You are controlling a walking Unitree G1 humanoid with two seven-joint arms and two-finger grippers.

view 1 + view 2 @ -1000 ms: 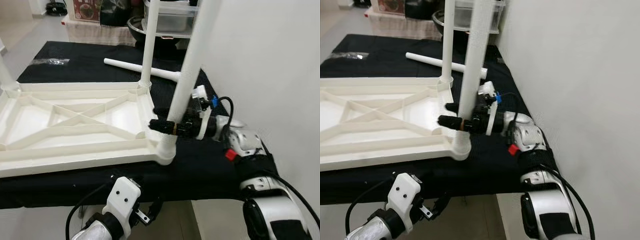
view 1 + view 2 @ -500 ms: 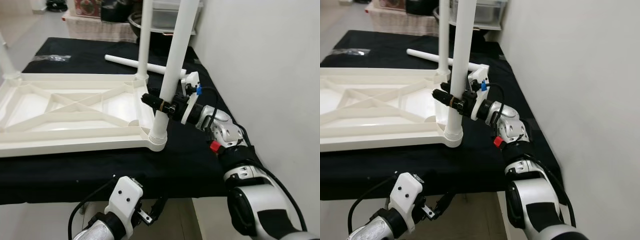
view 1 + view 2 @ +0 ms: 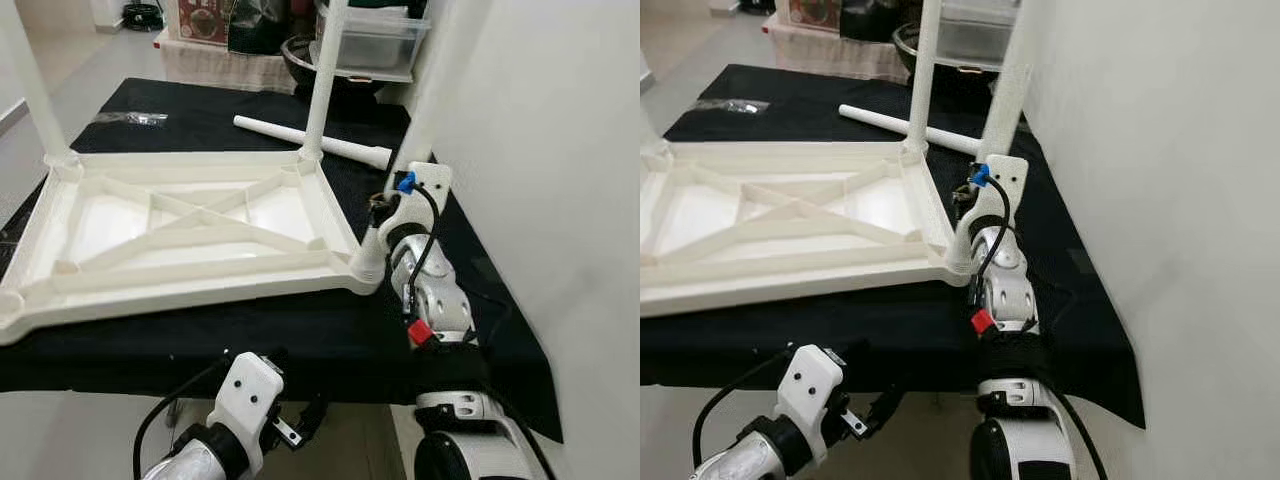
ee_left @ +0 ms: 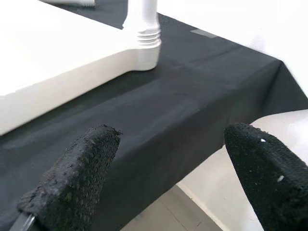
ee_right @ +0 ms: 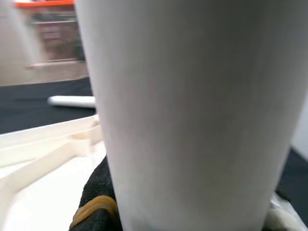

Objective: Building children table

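Observation:
A white table top lies upside down on the black-covered bench. One upright leg stands at its far left corner and another at its far right corner. A third leg rises from the near right corner socket, leaning right. My right gripper is shut on this leg just above the socket. In the right wrist view the leg is very close, with one black finger against it. My left gripper hangs open in front of the bench's near edge.
A loose white leg lies on the cloth behind the table top. A small plastic bag lies at the back left. A white wall stands close on the right. Bins and a bowl stand beyond the bench.
The whole view has shifted. My right wrist has swung round the near right leg from its right side to its near side, still shut on it. The left arm has stayed put.

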